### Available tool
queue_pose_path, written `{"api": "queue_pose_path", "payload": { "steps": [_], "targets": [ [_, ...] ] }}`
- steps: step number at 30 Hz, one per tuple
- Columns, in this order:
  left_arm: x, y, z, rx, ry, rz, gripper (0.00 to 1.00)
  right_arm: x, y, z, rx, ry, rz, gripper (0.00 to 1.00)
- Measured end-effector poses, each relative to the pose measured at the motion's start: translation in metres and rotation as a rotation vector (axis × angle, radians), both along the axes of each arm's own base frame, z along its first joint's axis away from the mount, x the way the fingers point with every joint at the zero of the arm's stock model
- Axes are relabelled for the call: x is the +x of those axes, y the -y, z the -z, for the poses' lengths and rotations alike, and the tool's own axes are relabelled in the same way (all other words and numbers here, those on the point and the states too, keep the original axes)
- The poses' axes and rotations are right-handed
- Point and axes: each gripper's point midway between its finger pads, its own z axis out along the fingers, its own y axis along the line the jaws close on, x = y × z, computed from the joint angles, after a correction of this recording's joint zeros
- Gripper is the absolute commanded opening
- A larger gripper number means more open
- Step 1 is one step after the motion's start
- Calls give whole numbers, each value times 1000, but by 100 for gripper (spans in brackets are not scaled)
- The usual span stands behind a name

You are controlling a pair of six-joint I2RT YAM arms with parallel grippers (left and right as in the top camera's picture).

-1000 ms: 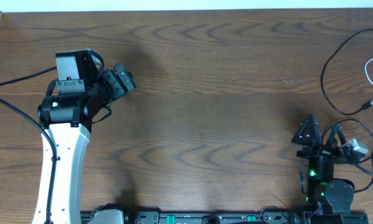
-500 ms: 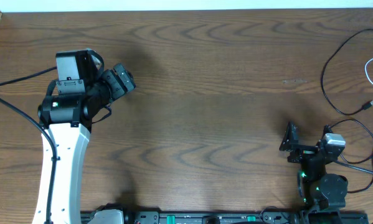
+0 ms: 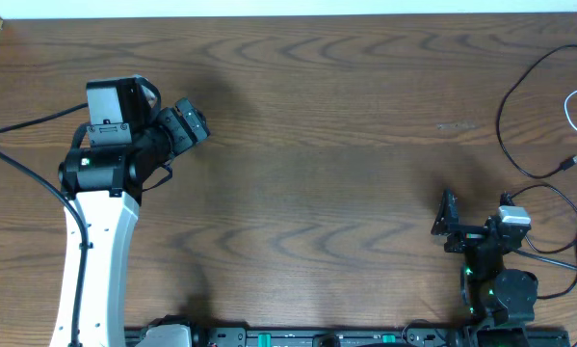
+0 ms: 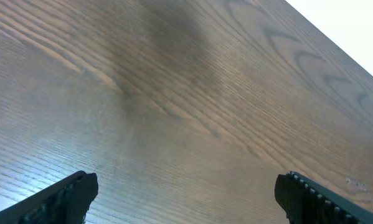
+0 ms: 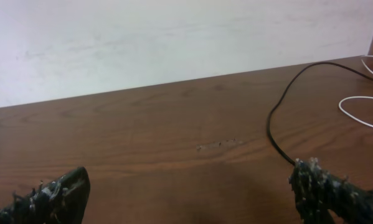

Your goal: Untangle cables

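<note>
The black cable curves along the table's far right, with a small plug at its near end. The white cable loops at the right edge, mostly out of frame. In the right wrist view the black cable arcs just ahead of the right fingertip, with the white cable beyond it. My right gripper is open and empty, well above the table at the front right, left of the cables. My left gripper is open and empty over bare wood at the far left.
The wooden table ends at a pale wall behind. A thicker black wire loops from the right arm's base near the cable plug. Another robot wire runs off left from the left arm.
My right gripper has drawn back towards the front edge and shifted left, away from the black cable. In the last half second it barely moved. The left arm has not moved.
</note>
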Motion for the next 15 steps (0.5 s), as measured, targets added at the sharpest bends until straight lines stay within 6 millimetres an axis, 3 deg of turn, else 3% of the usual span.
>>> {"api": "queue_pose_path", "payload": {
  "steps": [15],
  "targets": [
    [-1,-4,0,25,1,-2,96,0,0,0,0,0,0,99]
  ]
}}
